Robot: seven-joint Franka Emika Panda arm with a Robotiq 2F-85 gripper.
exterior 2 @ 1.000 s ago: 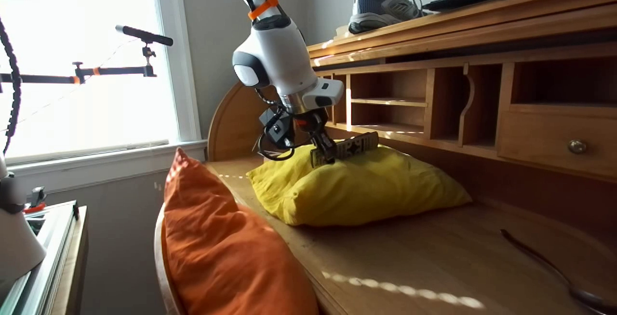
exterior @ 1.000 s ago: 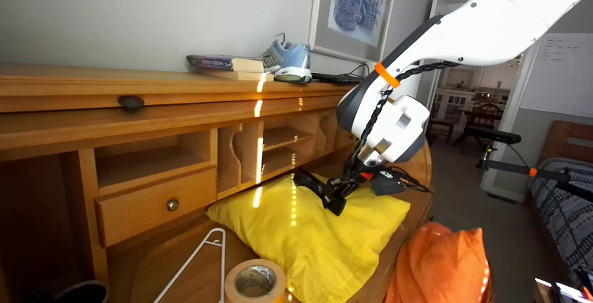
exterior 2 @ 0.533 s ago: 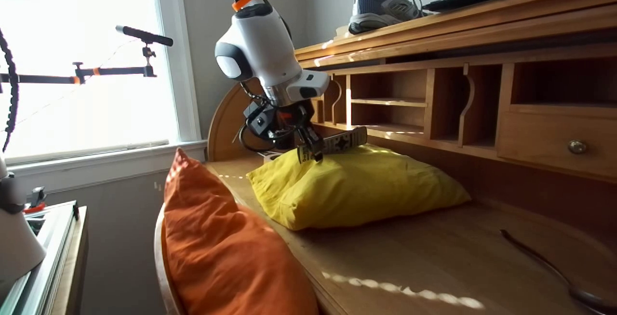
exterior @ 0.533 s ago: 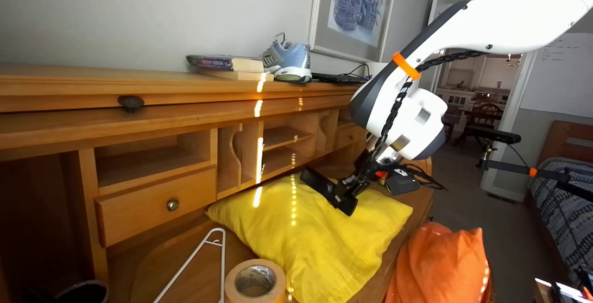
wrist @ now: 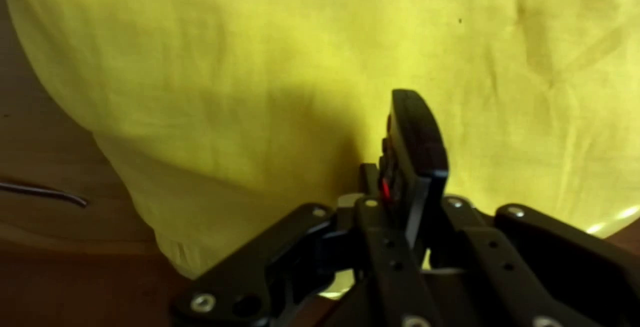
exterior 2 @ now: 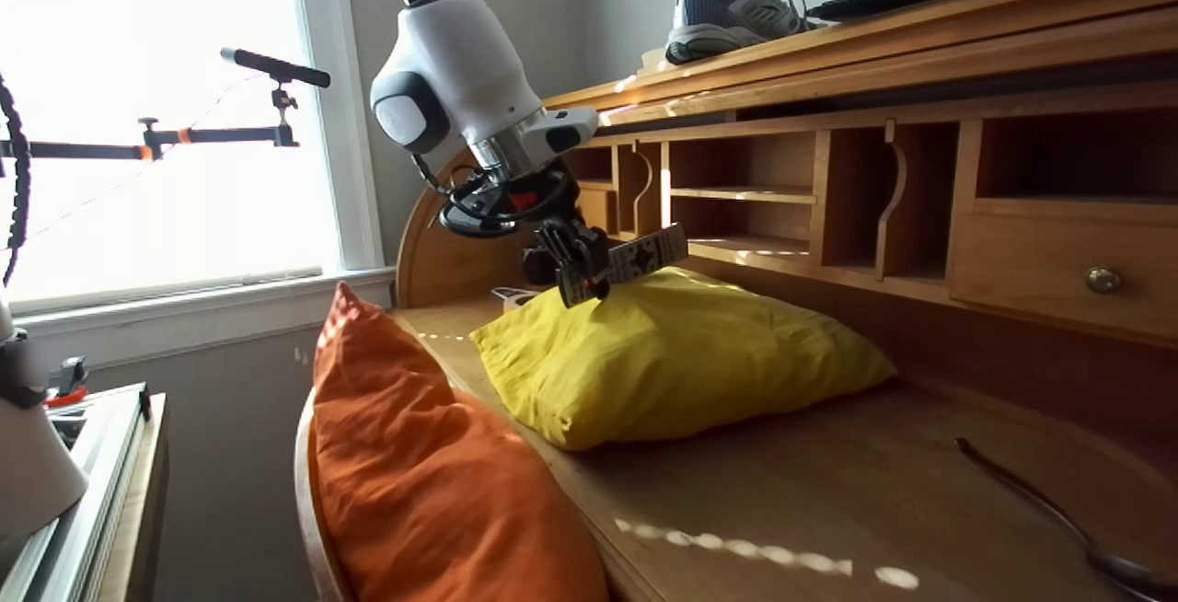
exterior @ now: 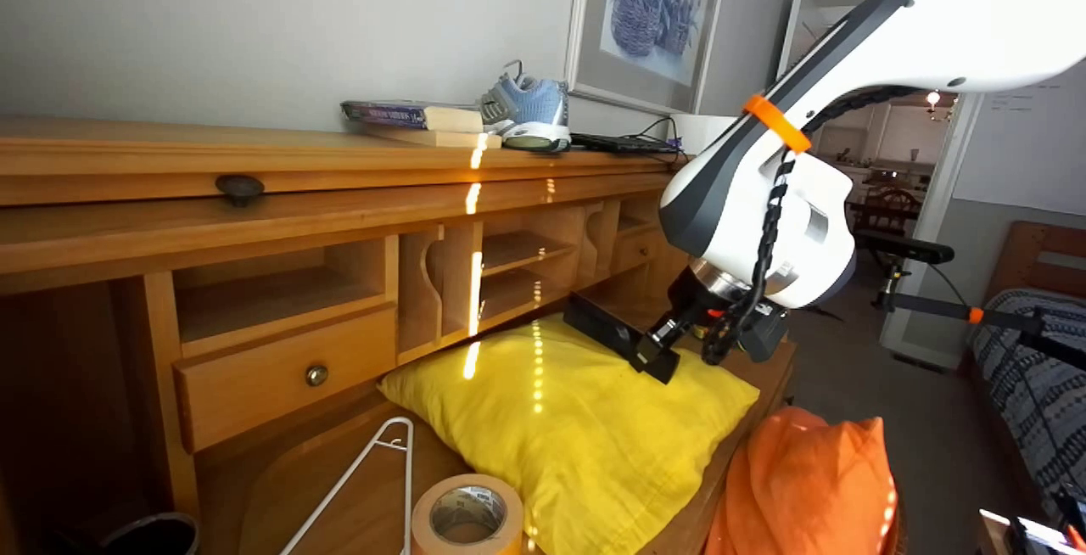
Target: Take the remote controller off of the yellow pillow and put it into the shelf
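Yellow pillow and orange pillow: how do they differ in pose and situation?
Place: the yellow pillow lies on the desk; the orange pillow sits off it, beside its edge.
Pose: the yellow pillow lies broadly flat; the orange pillow is propped up, one corner pointing upward.
Nearby: the claw grips the remote controller over the yellow pillow, not the orange pillow.
Shared: both look like plain, creased cloth.

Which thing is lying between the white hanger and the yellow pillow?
In an exterior view, a roll of tape lies between the hanger and the pillow.
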